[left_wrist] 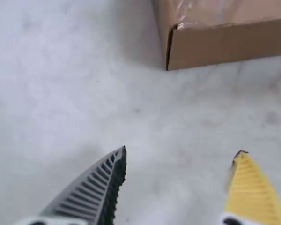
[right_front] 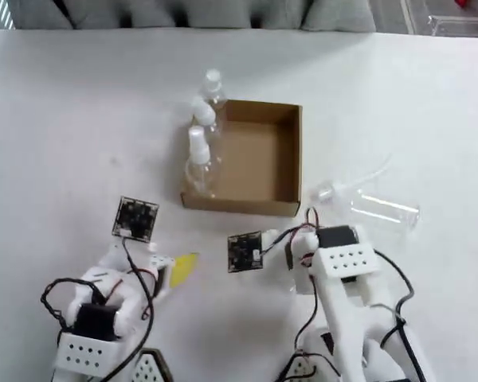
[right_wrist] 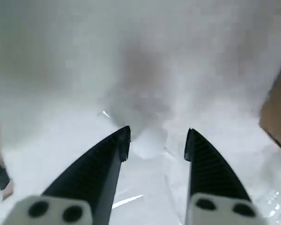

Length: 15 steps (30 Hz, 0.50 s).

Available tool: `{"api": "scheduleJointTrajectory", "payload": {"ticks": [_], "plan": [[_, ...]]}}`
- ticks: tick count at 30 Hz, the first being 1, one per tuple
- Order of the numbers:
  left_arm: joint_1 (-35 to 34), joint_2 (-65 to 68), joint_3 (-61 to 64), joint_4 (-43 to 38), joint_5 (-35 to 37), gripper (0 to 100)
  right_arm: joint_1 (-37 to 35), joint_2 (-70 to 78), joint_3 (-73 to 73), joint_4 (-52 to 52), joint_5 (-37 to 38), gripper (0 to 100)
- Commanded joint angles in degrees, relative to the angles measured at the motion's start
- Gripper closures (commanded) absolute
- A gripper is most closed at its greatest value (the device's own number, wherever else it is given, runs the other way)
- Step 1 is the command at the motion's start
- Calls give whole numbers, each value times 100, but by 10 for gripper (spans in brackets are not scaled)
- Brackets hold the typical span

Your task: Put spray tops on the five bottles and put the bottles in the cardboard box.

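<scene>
Table (left_wrist: 61, 93) separates left pincer (left_wrist: 182, 151) (spread wide) from the cardboard box (left_wrist: 225, 44) corner.

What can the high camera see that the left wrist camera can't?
High view: spray-topped bottles at the cardboard box's left edge, a bare bottle and loose spray top lying right of it, and the right arm. Left wrist view: the left hand's grey toothed finger. Both: the box, white table and yellow finger.
</scene>
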Motion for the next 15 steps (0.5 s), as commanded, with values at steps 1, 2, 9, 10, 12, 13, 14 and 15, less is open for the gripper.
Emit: {"api": "scheduleJointTrajectory", "payload": {"ticks": [1, 2, 9, 10, 12, 13, 14, 15], "plan": [[-66, 75, 0, 26, -53, 669, -110, 136, 290, -734, -193, 833], [-66, 75, 0, 26, -62, 669, -119, 136, 316, -752, -193, 833], [-75, 75, 0, 26, -352, 669, -110, 75, -9, -215, -167, 828], [-75, 75, 0, 26, -352, 669, -127, 75, -158, 40, -167, 828], [-75, 75, 0, 26, -360, 669, -136, 75, -475, 514, -158, 828], [-75, 75, 0, 26, -360, 669, -136, 75, -607, 681, -158, 828], [-75, 75, 0, 26, -360, 669, -136, 75, -738, 840, -158, 828], [-75, 75, 0, 26, -360, 669, -136, 75, -835, 971, -158, 828]]}}
